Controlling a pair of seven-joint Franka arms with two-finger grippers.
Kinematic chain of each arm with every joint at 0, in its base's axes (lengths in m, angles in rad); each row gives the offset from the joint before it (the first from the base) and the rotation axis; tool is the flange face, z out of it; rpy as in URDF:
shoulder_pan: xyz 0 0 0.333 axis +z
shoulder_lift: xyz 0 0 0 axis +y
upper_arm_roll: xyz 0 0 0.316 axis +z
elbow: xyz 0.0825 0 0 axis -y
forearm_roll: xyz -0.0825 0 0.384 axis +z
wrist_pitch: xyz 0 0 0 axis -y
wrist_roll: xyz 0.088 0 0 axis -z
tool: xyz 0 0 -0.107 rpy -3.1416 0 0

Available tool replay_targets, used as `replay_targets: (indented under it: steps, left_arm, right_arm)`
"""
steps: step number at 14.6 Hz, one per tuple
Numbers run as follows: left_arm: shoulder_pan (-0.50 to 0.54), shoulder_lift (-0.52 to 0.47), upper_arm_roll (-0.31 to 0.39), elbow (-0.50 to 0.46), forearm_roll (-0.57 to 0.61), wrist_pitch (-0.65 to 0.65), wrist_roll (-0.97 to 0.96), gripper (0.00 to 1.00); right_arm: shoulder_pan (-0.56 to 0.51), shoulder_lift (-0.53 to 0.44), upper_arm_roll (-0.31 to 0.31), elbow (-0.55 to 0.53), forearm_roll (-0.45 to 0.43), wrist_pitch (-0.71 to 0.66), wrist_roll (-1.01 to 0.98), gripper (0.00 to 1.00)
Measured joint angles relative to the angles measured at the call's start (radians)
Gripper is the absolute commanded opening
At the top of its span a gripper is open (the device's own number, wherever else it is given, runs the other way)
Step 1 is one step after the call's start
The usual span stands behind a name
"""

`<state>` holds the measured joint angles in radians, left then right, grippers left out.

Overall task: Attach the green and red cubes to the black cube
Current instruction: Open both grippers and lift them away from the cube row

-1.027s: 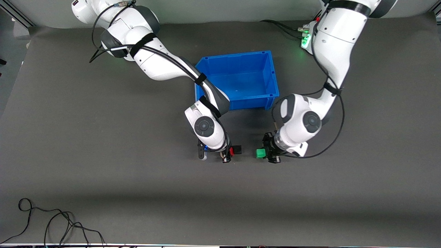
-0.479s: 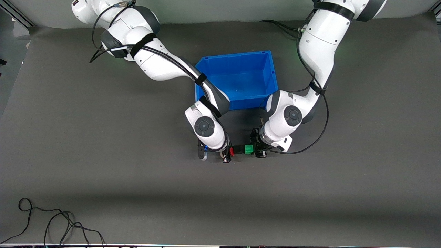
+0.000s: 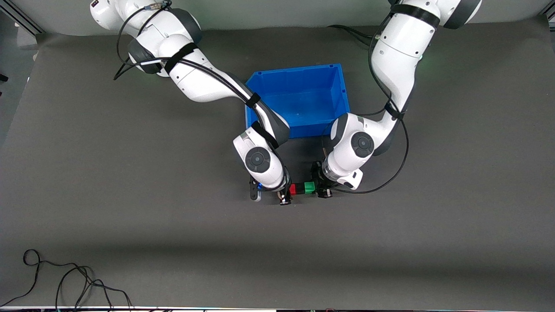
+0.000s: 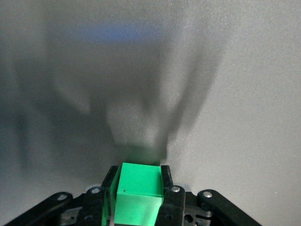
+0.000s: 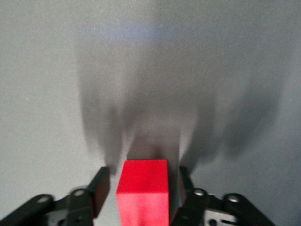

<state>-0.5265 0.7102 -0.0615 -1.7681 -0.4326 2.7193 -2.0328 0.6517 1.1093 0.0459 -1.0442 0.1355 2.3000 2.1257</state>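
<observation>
- Green cube point(image 3: 309, 187) clamped in the left gripper point(image 3: 320, 188), pressed against the black cube point(image 3: 300, 189).
- Red cube point(image 3: 292, 189) between the right gripper's opening fingers — touching the black cube, nearer the camera than the blue bin point(image 3: 336, 93).

Front view is evenly lit and sharp, with a soft shadow band across the mat point(image 3: 277, 255) nearer the camera. Both wrist views have a hazy, out-of-focus background with smeary grey shadows fanning out (multiple lights, looks like). The green cube point(image 4: 138, 190) and red cube point(image 5: 143, 190) glow almost oversaturated.
</observation>
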Motion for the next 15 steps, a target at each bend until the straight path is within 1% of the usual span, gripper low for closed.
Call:
replay_targets:
  steps: [3,4,6,8,11,13,15]
  left_arm:
    - [-0.001,0.000,0.003,0.002,0.027,0.001,0.000,1.00]
    - [-0.001,0.000,0.009,0.004,0.037,0.001,0.000,1.00]
    - [0.001,-0.003,0.045,0.013,0.080,-0.004,0.005,1.00]
    - [0.014,-0.023,0.094,0.025,0.127,-0.063,0.063,1.00]
    - [0.094,-0.093,0.131,0.029,0.137,-0.212,0.294,1.00]
    - [0.190,-0.151,0.137,0.029,0.140,-0.338,0.504,1.00]
    - [0.297,-0.213,0.138,0.029,0.142,-0.468,0.752,1.00]
  right_arm:
    - [0.000,-0.002,-0.002,0.015,0.000,-0.007,0.000,1.00]
    - [-0.001,-0.009,-0.005,0.024,0.000,-0.031,-0.001,1.00]
    - [-0.007,-0.041,-0.018,0.041,0.000,-0.097,-0.030,1.00]
    - [-0.025,-0.104,-0.037,0.031,0.000,-0.151,-0.092,1.00]
    - [-0.093,-0.238,-0.047,-0.052,0.000,-0.249,-0.288,1.00]
    - [-0.155,-0.333,-0.052,-0.111,0.000,-0.342,-0.456,1.00]
    - [-0.214,-0.422,-0.055,-0.172,0.000,-0.402,-0.652,1.00]
